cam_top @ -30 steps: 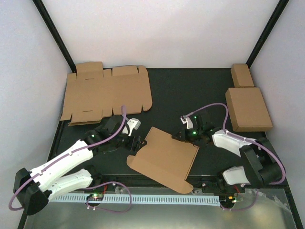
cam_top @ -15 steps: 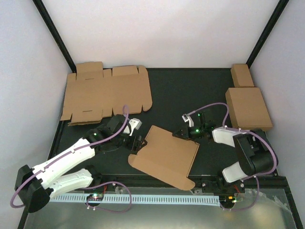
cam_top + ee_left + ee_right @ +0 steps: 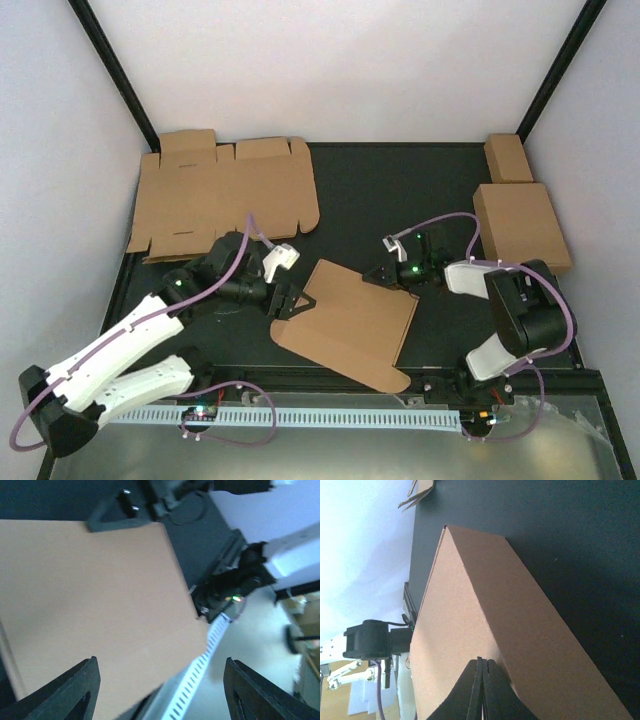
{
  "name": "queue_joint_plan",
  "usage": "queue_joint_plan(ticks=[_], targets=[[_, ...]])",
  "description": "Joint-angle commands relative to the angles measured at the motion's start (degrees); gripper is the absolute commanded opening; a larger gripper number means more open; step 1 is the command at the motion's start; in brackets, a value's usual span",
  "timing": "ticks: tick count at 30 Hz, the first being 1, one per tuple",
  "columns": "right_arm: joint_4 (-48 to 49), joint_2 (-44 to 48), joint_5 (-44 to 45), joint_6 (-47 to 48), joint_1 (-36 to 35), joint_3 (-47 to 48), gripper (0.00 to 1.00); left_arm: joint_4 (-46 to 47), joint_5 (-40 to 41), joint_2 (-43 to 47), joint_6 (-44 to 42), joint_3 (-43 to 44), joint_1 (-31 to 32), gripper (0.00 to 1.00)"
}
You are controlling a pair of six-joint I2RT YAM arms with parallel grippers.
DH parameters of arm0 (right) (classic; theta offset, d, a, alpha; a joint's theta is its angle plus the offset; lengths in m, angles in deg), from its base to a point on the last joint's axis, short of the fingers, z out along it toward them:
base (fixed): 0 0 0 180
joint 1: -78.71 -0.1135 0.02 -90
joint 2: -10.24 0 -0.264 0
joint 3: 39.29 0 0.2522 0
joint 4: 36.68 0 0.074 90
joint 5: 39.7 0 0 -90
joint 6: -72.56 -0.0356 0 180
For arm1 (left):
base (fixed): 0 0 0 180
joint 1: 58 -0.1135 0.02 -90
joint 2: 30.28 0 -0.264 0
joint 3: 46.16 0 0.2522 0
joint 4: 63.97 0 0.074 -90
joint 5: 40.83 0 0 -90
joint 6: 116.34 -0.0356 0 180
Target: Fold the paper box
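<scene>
The plain brown cardboard paper box lay partly folded at the near middle of the black table. My left gripper had its jaws spread wide at the box's left edge, holding nothing. My right gripper, pinched fully together and empty, sat at its far edge. Beyond, far left, lay a flat brown die-cut cardboard sheet.

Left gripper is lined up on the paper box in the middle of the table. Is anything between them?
Nothing visible stands between them. The left gripper, jaws open, sits right at the left edge of the paper box, and the left wrist view shows only bare cardboard ahead of it.
</scene>
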Motion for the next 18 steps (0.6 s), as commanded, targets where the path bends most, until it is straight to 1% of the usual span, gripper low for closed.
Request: queue_joint_plan(ticks=[1, 5, 9, 13, 18], targets=[[-4.75, -3.53, 10.57, 1.27, 1.94, -0.13, 0.02, 0.01, -10.10, 3.38, 1.57, 0.97, 0.36, 0.70], [-4.69, -4.88, 9.60, 1.13, 3.47, 0.60, 0.02, 5.38, -12.23, 4.11, 4.82, -4.43, 2.82, 0.69], [-4.09, -7.16, 6.56, 0.84, 5.33, 1.26, 0.02, 10.46, -9.60, 3.90, 6.97, -7.73, 7.63, 0.69], [-3.77, -9.02, 4.48, 0.96, 7.25, 1.92, 0.02, 11.94, -7.58, 2.75, 7.41, -7.88, 10.00, 0.69], [-4.15, -10.33, 3.68, 1.38, 7.61, 3.37, 0.02, 14.11, -8.34, 3.04, 7.13, -6.56, 13.39, 0.69]])
